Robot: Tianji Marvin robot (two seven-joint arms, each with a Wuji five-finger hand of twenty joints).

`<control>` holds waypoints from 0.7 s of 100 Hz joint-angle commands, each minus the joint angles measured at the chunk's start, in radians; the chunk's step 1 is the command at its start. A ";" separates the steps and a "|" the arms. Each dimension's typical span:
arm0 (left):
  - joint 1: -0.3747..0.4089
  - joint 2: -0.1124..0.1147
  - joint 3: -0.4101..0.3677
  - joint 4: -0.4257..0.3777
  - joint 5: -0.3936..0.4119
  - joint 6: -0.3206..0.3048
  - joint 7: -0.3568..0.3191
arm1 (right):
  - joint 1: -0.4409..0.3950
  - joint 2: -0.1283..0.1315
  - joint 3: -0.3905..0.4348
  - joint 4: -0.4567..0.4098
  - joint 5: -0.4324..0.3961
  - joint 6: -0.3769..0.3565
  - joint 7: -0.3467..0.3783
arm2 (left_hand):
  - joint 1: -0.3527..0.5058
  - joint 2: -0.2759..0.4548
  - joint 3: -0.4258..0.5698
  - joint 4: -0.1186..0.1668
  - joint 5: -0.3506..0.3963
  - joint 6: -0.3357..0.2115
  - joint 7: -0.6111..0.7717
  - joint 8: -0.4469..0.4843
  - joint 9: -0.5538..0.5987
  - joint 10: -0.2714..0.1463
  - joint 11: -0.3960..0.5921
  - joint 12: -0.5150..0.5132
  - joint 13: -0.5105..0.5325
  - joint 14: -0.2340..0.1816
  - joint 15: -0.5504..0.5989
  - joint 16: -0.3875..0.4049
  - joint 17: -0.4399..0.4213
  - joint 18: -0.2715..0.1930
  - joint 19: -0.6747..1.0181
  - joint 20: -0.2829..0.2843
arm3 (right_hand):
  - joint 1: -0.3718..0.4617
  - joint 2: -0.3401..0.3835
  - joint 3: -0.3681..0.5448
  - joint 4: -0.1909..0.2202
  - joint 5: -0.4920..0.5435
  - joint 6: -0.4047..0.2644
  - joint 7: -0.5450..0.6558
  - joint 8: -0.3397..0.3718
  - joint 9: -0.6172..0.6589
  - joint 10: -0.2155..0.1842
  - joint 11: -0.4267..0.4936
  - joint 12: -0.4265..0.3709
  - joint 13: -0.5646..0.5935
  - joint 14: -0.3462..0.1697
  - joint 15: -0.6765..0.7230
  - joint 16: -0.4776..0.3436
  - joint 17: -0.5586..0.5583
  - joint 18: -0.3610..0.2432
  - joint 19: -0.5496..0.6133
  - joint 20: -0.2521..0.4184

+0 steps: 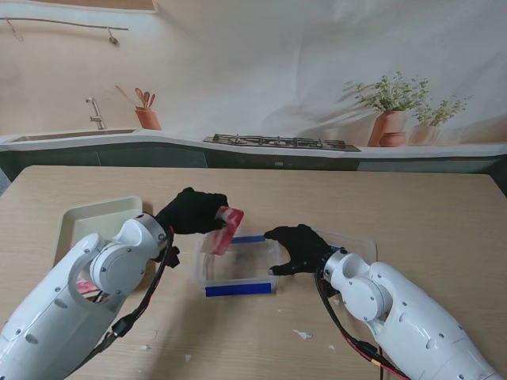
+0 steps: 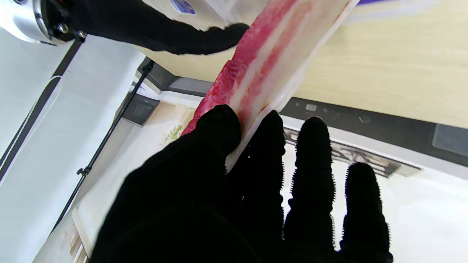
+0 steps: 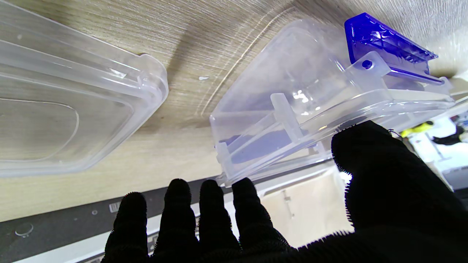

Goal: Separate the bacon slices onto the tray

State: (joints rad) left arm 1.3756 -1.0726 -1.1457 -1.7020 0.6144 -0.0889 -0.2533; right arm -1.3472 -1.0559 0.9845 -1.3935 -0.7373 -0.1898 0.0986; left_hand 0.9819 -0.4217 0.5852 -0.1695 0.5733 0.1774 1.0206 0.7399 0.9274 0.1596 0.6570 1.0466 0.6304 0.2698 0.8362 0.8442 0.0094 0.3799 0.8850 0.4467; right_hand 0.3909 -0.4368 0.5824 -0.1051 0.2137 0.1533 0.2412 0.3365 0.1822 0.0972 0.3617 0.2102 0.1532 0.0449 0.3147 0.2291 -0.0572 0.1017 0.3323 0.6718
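A pink, white-streaked bacon slice hangs tilted over the clear container [image 1: 238, 273] with blue clips. My left hand [image 1: 192, 210] is shut on its upper end, and in the left wrist view the thumb and index finger pinch the bacon [image 2: 263, 65]. My right hand [image 1: 299, 248] is open beside the container's right rim. In the right wrist view its thumb is near the rim of the container [image 3: 310, 98] beside a blue clip [image 3: 384, 44]. The cream tray [image 1: 93, 217] lies at the left, partly hidden by my left arm.
The container's clear lid [image 1: 354, 238] lies flat just right of my right hand, and the right wrist view shows the lid [image 3: 65, 109] close up. Small white scraps [image 1: 302, 334] dot the table near me. A counter with a sink and hob runs behind the table.
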 commanded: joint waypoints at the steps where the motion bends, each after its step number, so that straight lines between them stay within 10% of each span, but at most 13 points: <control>1: 0.014 0.016 -0.042 -0.024 0.022 -0.011 -0.013 | -0.005 -0.005 -0.004 0.000 0.000 0.000 0.016 | 0.044 0.022 0.051 -0.032 -0.019 -0.027 0.070 0.028 0.010 -0.007 0.050 0.028 0.018 0.008 0.028 0.028 -0.002 -0.028 0.032 0.020 | 0.002 0.002 0.003 -0.003 -0.012 0.003 -0.008 -0.005 -0.004 -0.015 0.010 0.002 -0.027 -0.024 -0.001 0.002 -0.004 0.004 -0.003 0.021; 70: 0.062 0.075 -0.370 0.030 0.349 -0.217 -0.183 | 0.007 -0.004 -0.022 0.005 0.003 0.000 0.026 | 0.050 0.029 0.033 -0.028 -0.017 -0.076 0.062 0.043 0.008 -0.031 0.017 0.045 0.003 -0.020 -0.006 0.025 0.002 -0.065 0.014 0.011 | 0.003 0.001 0.006 -0.003 -0.013 0.002 -0.008 -0.005 -0.005 -0.017 0.010 0.002 -0.028 -0.025 -0.002 0.002 -0.004 0.004 -0.003 0.020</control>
State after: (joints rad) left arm 1.4440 -1.0117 -1.4998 -1.6981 0.9514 -0.3078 -0.4091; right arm -1.3360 -1.0536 0.9700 -1.3894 -0.7349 -0.1900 0.1056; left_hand 0.9816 -0.4217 0.5856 -0.1700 0.5678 0.1692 1.0206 0.7540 0.9274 0.1581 0.6574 1.0587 0.6304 0.2553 0.8344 0.8552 0.0096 0.3380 0.8852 0.4469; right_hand 0.3915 -0.4368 0.5834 -0.1051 0.2137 0.1533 0.2412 0.3365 0.1759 0.1075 0.3617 0.2102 0.1532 0.0449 0.3147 0.2291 -0.0572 0.1017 0.3323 0.6717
